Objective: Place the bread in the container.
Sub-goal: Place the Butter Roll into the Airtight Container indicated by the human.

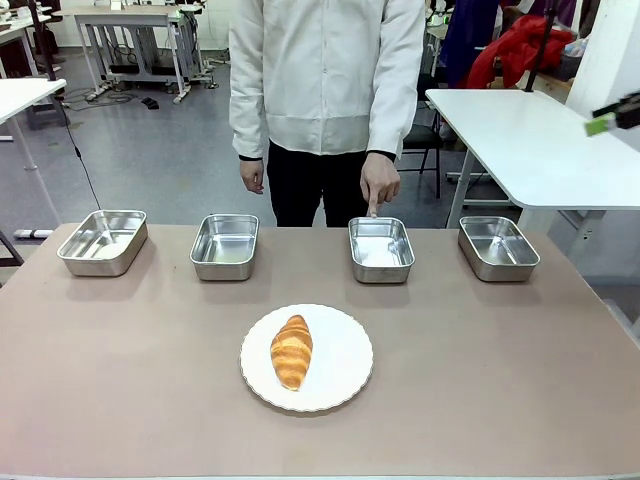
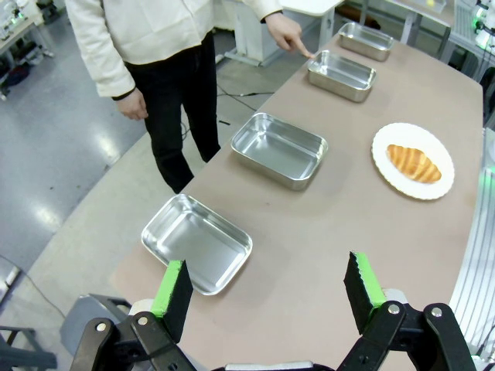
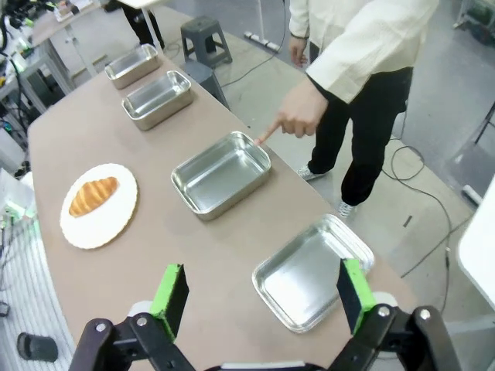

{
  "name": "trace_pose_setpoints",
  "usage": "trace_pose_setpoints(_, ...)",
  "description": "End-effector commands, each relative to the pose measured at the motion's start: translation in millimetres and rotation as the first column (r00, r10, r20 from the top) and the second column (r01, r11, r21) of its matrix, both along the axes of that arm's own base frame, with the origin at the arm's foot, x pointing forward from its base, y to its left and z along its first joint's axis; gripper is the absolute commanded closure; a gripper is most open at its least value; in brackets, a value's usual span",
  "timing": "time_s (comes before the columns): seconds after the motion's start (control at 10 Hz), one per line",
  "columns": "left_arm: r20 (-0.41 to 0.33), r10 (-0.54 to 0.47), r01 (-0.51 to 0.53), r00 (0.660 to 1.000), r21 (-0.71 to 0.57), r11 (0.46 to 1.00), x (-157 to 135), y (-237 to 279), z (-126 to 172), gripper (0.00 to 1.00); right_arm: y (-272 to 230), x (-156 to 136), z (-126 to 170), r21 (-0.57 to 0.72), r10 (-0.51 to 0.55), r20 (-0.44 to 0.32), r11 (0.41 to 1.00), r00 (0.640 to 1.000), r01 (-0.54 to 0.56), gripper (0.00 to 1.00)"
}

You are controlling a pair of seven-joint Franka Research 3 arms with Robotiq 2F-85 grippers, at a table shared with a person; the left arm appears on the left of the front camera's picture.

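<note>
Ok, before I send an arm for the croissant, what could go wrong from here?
The person's hand points at the rim of the third pan from the robot's left; a drop there could meet the finger.

Four identical pans stand in a row, so picking the wrong one is easy.

The croissant lies on a plate; a low grasp could push the plate.

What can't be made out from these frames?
- Whether the person's fingertip touches the container rim or hovers just off it: too small in the front view, unclear in both wrist views.
- Underside of the bread: hidden by the plate.
- Left gripper and right gripper: bodies cut off by the bottom edge; both open, empty.
</note>
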State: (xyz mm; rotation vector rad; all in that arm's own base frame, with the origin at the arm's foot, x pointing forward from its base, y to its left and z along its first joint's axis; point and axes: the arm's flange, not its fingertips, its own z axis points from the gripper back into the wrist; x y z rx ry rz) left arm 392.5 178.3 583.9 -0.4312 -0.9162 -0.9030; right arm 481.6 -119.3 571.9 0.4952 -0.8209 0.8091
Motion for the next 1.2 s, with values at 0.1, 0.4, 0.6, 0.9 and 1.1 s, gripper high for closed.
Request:
trace_pose_setpoints(0.1,0.01,-0.011,0.011,1.0,0.001,1.0,-1.7,0.4,0.7,0.0,88.8,-3.2,3.3,-0.055,-0.062,-0.071,0.997,0.996,0.058,0.0)
trace_pose_setpoints(0.4,0.01,-0.011,0.011,1.0,0.001,1.0,-1.7,0.4,0.7,0.0,212.6,-21.8,-19.4,-0.198,-0.285,-0.177,0.948,0.942,0.249,0.0)
trace_pose_setpoints(0.6,0.01,-0.011,0.011,1.0,0.001,1.0,-1.7,0.4,0.7,0.0,297.2,-44.0,-47.9,-0.311,-0.407,-0.202,0.889,0.891,0.335,0.0)
trace_pose_setpoints(0.9,0.01,-0.011,0.011,1.0,0.001,1.0,-1.7,0.4,0.7,0.0,379.0,-79.2,-83.9,-0.395,-0.428,-0.28,0.867,0.859,0.303,0.0)
trace_pose_setpoints(1.1,0.01,-0.011,0.011,1.0,0.001,1.0,-1.7,0.4,0.7,0.0,377.2,-82.4,-89.0,-0.324,-0.407,-0.489,0.906,0.772,0.272,0.0)
